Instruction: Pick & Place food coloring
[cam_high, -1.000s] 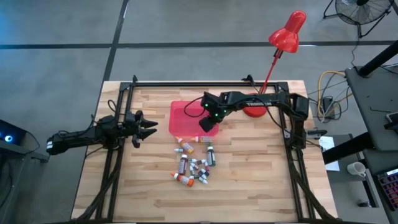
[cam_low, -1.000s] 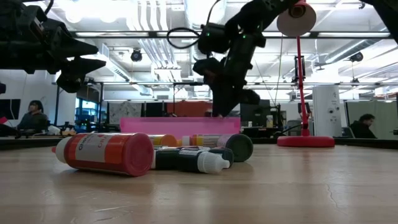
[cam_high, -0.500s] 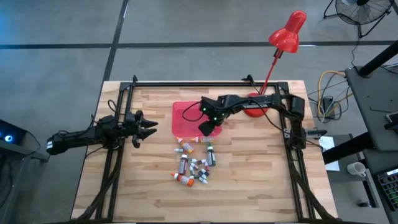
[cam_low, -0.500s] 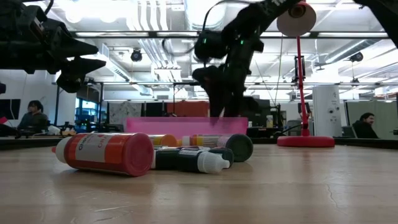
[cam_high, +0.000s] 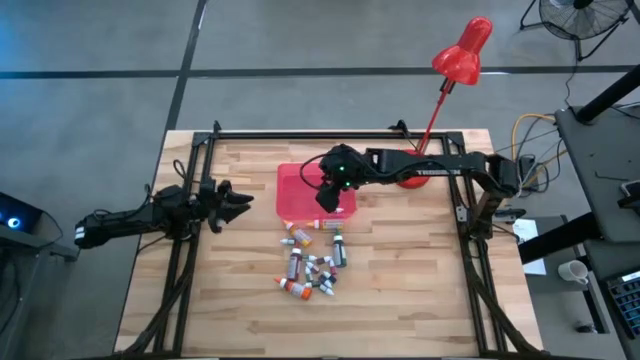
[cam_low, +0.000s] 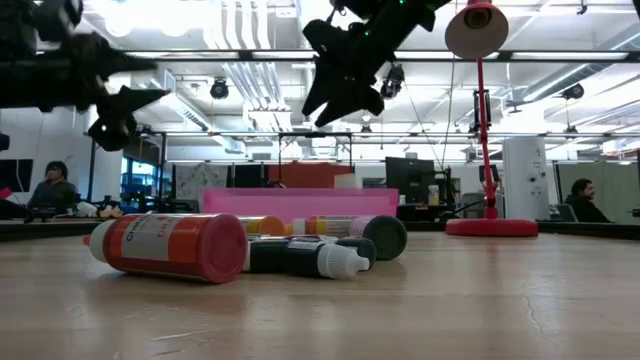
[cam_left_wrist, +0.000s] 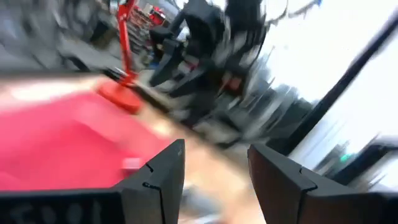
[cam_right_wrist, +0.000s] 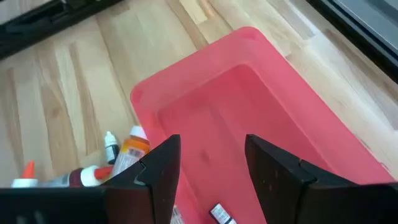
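The food coloring bottles (cam_high: 312, 262) lie in a loose scatter on the wooden counter (cam_high: 400, 290), just in front of the red tray (cam_high: 295, 190); from above, one orange-bodied bottle (cam_high: 298, 233) lies nearest the tray's front edge, with the rest in a cluster a little further out. In the low view a large orange bottle (cam_low: 170, 245) lies on its side closest to the camera, with a dark bottle with a white cap (cam_low: 305, 257) beside it. In the right wrist view one small bottle (cam_right_wrist: 219, 213) lies inside the tray, between the fingers. The right end effector (cam_high: 328, 196) hangs above the tray, clear of its floor, with its two fingers (cam_right_wrist: 158, 171) parted and nothing between them. The left end effector (cam_high: 240, 200) waits near the counter's left edge, well apart from the bottles, its fingers (cam_left_wrist: 163, 177) standing partly open and holding nothing. A red desk lamp (cam_high: 460, 55) stands on its base at the back right of the counter, behind the right arm. In the low view, people sit at desks in the room beyond the counter
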